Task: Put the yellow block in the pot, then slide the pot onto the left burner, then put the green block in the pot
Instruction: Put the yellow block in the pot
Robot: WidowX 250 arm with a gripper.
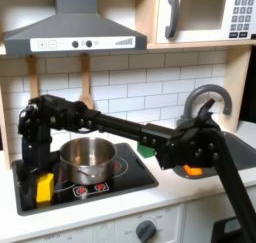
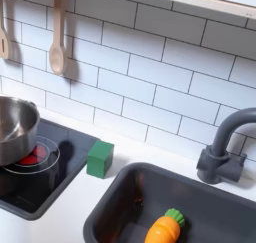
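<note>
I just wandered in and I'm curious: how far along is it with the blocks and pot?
Nothing looks done yet. The yellow block lies on the stovetop outside the pot, and the green block sits beside the sink. The tool is down at the yellow block, away from the green block. All three steps appear to remain.

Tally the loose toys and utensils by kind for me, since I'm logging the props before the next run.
Toy blocks: 2, the yellow block and the green block
Pots: 1, the pot
Toy carrots: 1, the orange carrot in the sink
Wooden utensils on the wall: 2, a wooden spoon and a second wooden utensil
Total: 6
</note>
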